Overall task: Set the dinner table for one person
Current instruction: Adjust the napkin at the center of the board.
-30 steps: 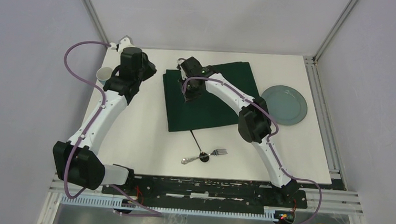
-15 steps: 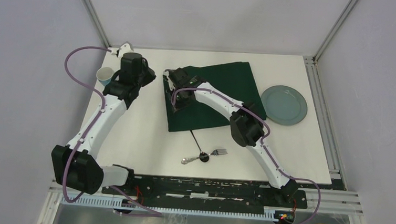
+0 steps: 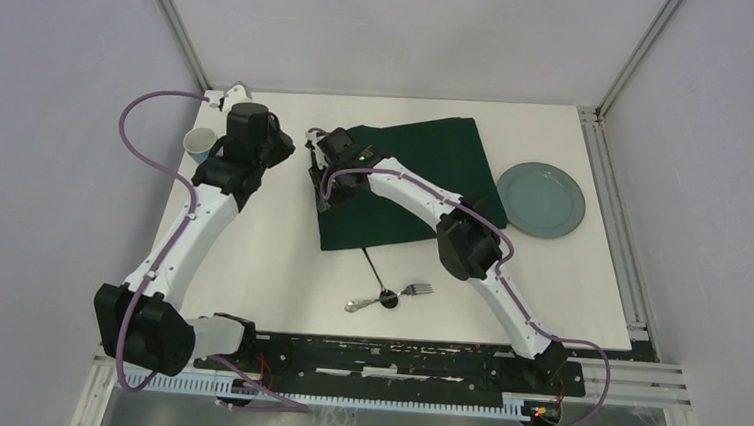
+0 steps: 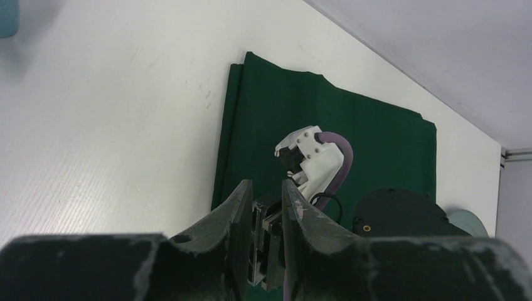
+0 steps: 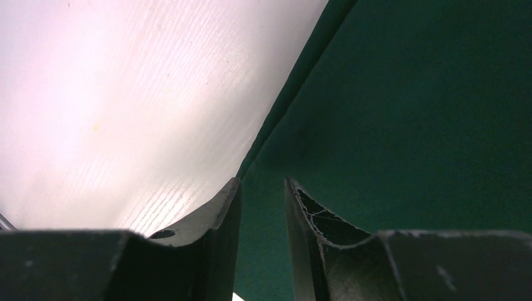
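Step judged: square up cloth (image 5: 408, 94) on counter (image 5: 125, 81)
Right jaws slightly parted, empty, straddling cloth's left edge: one finger over bare counter, other over cloth; contact cannot tell
Edge looks doubled, so to pinch: drop straight, take both layers, lift little, drag slow
Left jaws narrowly parted, empty, aloft; cup (image 3: 197, 142) just beside them
Counter lies under both jaws
Room: bare counter between the two jaws; spoon (image 3: 359, 303), fork (image 3: 418, 290) behind right jaws, toward bases; plate (image 3: 541, 199) well right of them
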`<action>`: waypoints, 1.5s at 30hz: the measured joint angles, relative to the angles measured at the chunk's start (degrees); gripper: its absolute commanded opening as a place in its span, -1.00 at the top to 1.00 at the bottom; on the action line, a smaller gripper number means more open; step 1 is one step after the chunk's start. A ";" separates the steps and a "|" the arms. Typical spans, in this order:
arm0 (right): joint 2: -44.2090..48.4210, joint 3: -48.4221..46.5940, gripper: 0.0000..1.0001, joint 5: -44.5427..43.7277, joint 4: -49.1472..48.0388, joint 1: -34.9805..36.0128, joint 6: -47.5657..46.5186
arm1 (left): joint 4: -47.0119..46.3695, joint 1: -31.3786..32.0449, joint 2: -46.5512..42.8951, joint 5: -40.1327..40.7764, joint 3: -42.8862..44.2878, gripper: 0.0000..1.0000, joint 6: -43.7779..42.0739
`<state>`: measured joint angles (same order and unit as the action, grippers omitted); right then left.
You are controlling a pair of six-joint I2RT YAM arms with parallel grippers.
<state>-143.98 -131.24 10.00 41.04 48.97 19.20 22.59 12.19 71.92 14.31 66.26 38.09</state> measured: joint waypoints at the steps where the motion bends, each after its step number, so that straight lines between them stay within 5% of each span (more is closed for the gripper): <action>1: 0.00 -0.04 0.25 0.02 -0.17 0.00 0.00 | 0.15 0.00 -0.11 0.02 -0.09 0.38 0.00; 19: -1.51 1.03 0.27 0.94 -1.53 0.17 0.48 | 1.18 0.00 -0.28 0.07 -0.20 0.38 0.00; 27: -1.84 2.19 1.00 2.38 -2.86 0.17 0.87 | 1.18 0.00 -0.28 0.07 -0.20 0.38 0.00; 45: 5.22 14.91 1.00 3.69 -6.40 2.03 1.90 | 1.11 0.00 -0.28 0.07 -0.20 0.38 0.00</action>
<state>-138.76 -116.33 13.69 34.63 51.00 21.10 23.70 12.19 71.64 14.37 66.06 38.09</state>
